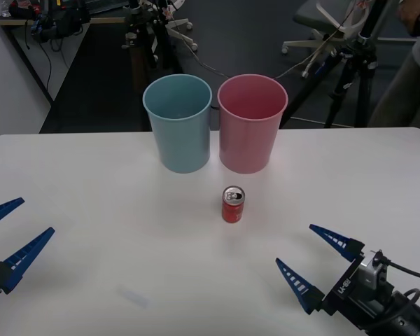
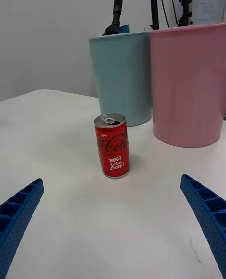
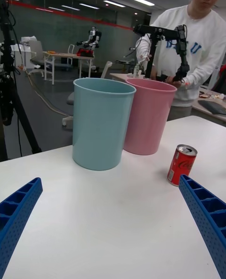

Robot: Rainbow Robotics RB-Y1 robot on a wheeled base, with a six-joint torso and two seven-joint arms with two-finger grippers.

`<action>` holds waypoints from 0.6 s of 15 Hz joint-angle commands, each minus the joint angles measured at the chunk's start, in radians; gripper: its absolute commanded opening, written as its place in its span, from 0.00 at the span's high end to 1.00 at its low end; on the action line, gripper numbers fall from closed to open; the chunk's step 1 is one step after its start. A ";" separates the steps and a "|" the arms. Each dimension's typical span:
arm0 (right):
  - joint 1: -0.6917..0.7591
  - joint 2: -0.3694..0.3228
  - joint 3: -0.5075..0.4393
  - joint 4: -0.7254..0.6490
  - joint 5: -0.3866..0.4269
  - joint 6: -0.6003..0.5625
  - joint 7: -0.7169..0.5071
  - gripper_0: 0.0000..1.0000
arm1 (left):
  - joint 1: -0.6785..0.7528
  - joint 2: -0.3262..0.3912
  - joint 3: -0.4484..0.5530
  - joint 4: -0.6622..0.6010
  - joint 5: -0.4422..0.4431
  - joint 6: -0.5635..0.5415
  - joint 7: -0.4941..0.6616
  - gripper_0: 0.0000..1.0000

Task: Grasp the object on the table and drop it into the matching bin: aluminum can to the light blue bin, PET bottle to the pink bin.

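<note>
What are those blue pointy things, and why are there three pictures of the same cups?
The blue pointy things are a robot's fingers. It has two arms, and each ends in a grabbing tool. One picture looks down from above the arms: the left tool and right tool wait open, holding nothing. The other two come from small cameras on each wrist, so the same things show from different sides. On the white table a small red can stands upright. Behind it are two big bins side by side, the light blue bin and the pink bin. The can belongs in the blue one.
</note>
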 commanded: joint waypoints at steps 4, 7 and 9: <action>-0.025 0.005 0.126 -0.001 -0.004 0.182 0.048 0.00 | 0.000 0.000 0.000 0.000 0.000 0.000 0.000 0.00; -0.040 0.005 0.181 0.001 -0.021 0.251 0.074 0.00 | 0.000 0.000 0.000 0.000 0.000 0.000 0.000 0.00; -0.049 0.015 0.213 0.001 -0.027 0.294 0.092 0.00 | 0.000 0.000 0.000 0.000 0.000 0.000 0.000 0.00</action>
